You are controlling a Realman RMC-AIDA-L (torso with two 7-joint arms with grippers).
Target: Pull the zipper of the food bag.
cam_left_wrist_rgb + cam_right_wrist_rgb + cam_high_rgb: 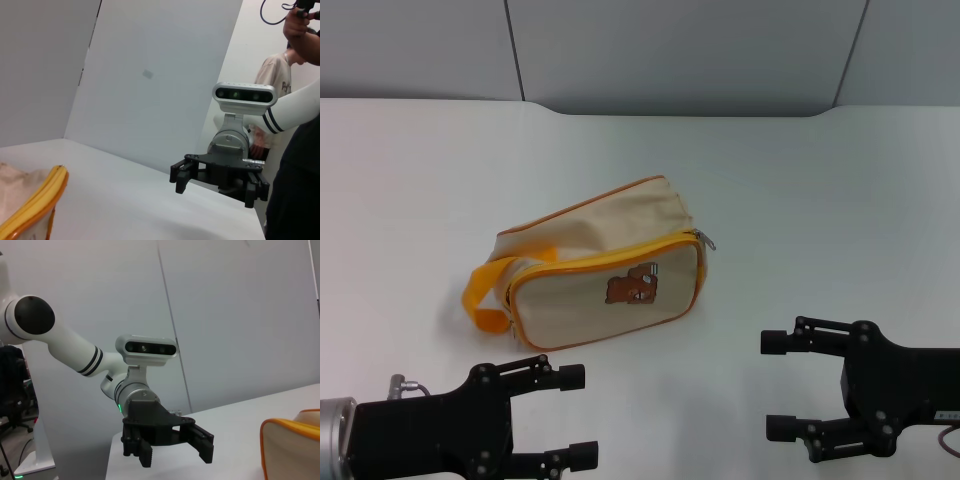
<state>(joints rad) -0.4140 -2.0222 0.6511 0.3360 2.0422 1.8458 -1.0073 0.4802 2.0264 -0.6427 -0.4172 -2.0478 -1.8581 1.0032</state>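
On the white table (800, 190), both black grippers, left gripper (570, 417) and right gripper (778, 385), are waiting at six o'clock, fingers apart; you risk dragging the unpinned boxy cream canvas food bag (605, 265) when tugging its orange-taped zipper (610, 259).

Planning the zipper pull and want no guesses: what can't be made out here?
- Zipper: whether it is closed; too fine in the head view.
- Pull tab: its shape, too small there.
- Food bag: its far side, hidden by its own body; both wrist views cut it off at the edge.

Cream food bag (590, 235), orange zipper (605, 262) trim, brown bear print (633, 287).
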